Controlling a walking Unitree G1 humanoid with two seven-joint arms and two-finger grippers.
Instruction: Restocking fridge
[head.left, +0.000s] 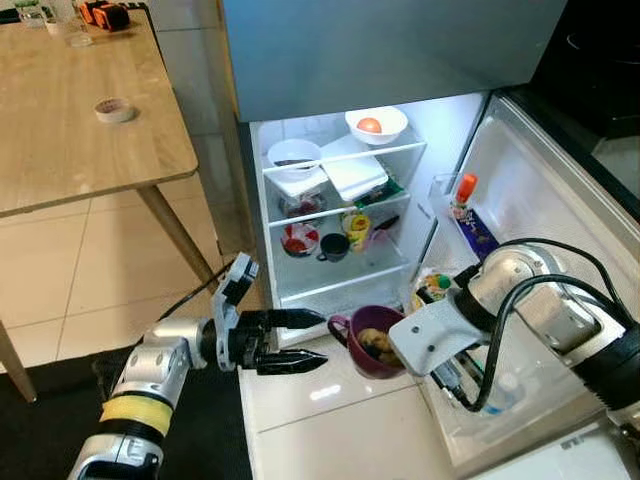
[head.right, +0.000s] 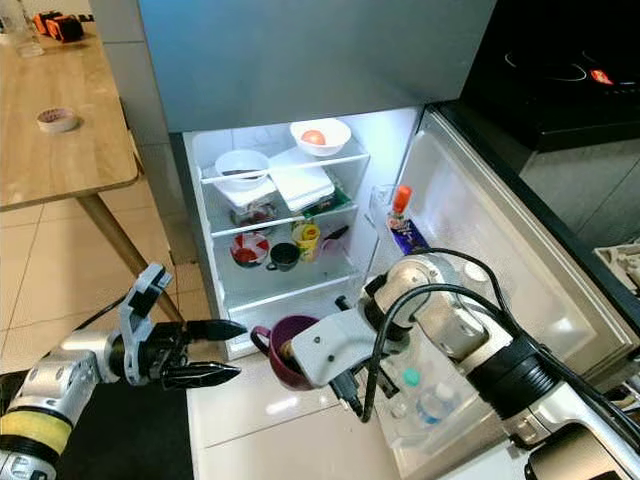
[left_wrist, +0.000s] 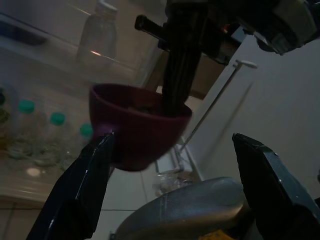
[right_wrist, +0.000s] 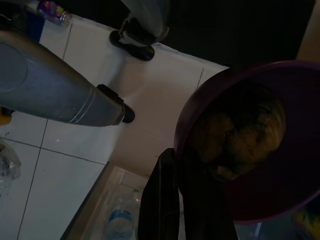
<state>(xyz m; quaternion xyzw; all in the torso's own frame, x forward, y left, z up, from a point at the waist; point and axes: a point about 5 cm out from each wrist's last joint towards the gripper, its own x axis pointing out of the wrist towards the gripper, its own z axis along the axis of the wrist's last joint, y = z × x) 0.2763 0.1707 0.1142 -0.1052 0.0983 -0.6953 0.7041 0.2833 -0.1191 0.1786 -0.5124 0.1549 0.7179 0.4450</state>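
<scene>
— Before the open fridge (head.left: 340, 215), low over the white floor, what does the right gripper (head.left: 378, 338) carry?
— It pinches the rim of a purple bowl (head.left: 372, 342) with brownish food inside, one finger in, one out.
— And the left gripper (head.left: 297, 340)?
— It hangs just beside the bowl, fingers spread wide, touching nothing.
— What sits on the shelves?
— Two white bowls (head.left: 376, 125), one with an orange ball, plus small cups lower down.
— And the wooden tabletop (head.left: 70, 130)?
— A roll of tape (head.left: 114, 110).

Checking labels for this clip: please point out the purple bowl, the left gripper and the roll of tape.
purple bowl (head.left: 372, 362): left eye view, front wall.
left gripper (head.left: 318, 340): left eye view, between its fingertips.
roll of tape (head.left: 114, 110): left eye view, top edge.
</scene>
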